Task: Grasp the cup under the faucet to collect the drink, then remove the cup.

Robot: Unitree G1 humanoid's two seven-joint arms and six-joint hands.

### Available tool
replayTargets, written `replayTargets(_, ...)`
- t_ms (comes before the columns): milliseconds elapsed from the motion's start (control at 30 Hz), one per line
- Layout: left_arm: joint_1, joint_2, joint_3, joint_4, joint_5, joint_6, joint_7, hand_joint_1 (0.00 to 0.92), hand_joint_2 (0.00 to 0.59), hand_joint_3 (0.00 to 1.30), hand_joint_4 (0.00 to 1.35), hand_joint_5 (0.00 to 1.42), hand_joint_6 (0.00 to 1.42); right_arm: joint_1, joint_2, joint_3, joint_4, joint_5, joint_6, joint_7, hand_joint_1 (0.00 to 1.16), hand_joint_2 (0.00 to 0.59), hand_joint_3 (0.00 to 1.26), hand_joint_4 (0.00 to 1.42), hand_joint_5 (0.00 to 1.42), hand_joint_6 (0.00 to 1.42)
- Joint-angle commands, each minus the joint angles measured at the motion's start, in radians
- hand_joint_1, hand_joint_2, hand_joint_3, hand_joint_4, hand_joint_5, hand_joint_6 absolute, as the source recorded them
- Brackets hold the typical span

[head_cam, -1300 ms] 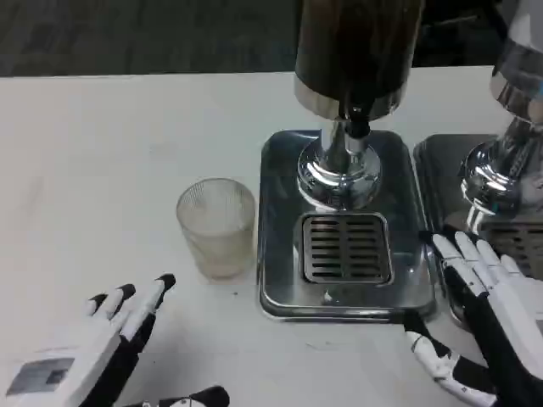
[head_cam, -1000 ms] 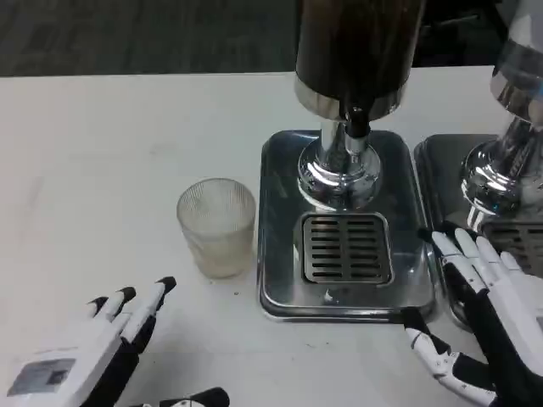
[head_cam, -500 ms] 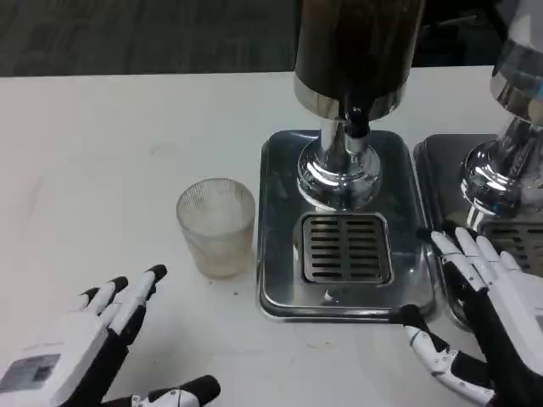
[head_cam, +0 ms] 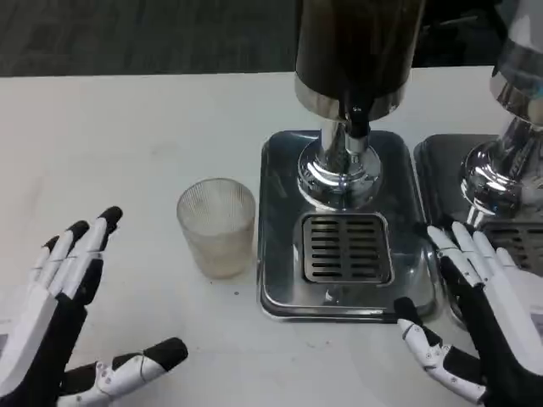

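A ribbed clear cup [head_cam: 217, 225] stands upright on the white table, just left of the steel drip tray [head_cam: 280, 288], not under the faucet [head_cam: 355, 121]. The dark drink dispenser [head_cam: 357, 51] rises above the tray's slotted grate [head_cam: 346, 248]. My left hand [head_cam: 59, 314] hovers at the lower left with fingers spread, holding nothing, well apart from the cup. At the lower right my right hand [head_cam: 475, 314] lies open beside the tray's right edge, empty.
A second dispenser [head_cam: 517, 110] with its own tray [head_cam: 437, 170] stands at the right edge, close behind my right hand. White table [head_cam: 110, 144] stretches to the left and back of the cup.
My left hand has swung left and lifted, its fingers still spread and its thumb stretching out. The right hand shifted slightly. The cup has not moved.
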Motion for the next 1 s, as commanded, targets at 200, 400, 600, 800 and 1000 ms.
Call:
replayTargets(200, -0.169, -0.011, -0.029, 0.232, -0.027, -0.064, 0.089, 0.004, 0.000, 0.00, 0.00, 0.01, 0.00, -0.031, 0.011, 0.028, 0.010, -0.005, 0.001, -0.029, 0.41, 0.458, 0.12, 0.02, 0.00, 0.00)
replayTargets(400, -0.290, -0.002, -0.054, 0.398, -0.044, -0.097, 0.118, 0.049, 0.000, 0.00, 0.00, 0.05, 0.06, -0.038, 0.018, 0.043, 0.016, -0.007, 0.004, -0.042, 0.41, 0.459, 0.13, 0.04, 0.00, 0.00)
replayTargets(600, -0.396, 0.014, -0.093, 0.522, -0.032, -0.103, 0.129, 0.092, 0.000, 0.00, 0.00, 0.09, 0.10, -0.038, 0.031, 0.067, 0.014, -0.016, 0.008, -0.055, 0.40, 0.459, 0.14, 0.06, 0.00, 0.00)
replayTargets(800, -0.482, 0.035, -0.138, 0.611, -0.011, -0.083, 0.141, 0.107, 0.000, 0.00, 0.00, 0.12, 0.12, -0.046, 0.043, 0.083, 0.017, -0.025, 0.004, -0.065, 0.41, 0.467, 0.16, 0.09, 0.01, 0.00)
replayTargets(1000, -0.574, 0.051, -0.182, 0.718, -0.010, -0.064, 0.133, 0.126, 0.000, 0.00, 0.00, 0.15, 0.15, -0.055, 0.050, 0.101, 0.021, -0.029, 0.003, -0.080, 0.42, 0.467, 0.16, 0.10, 0.01, 0.00)
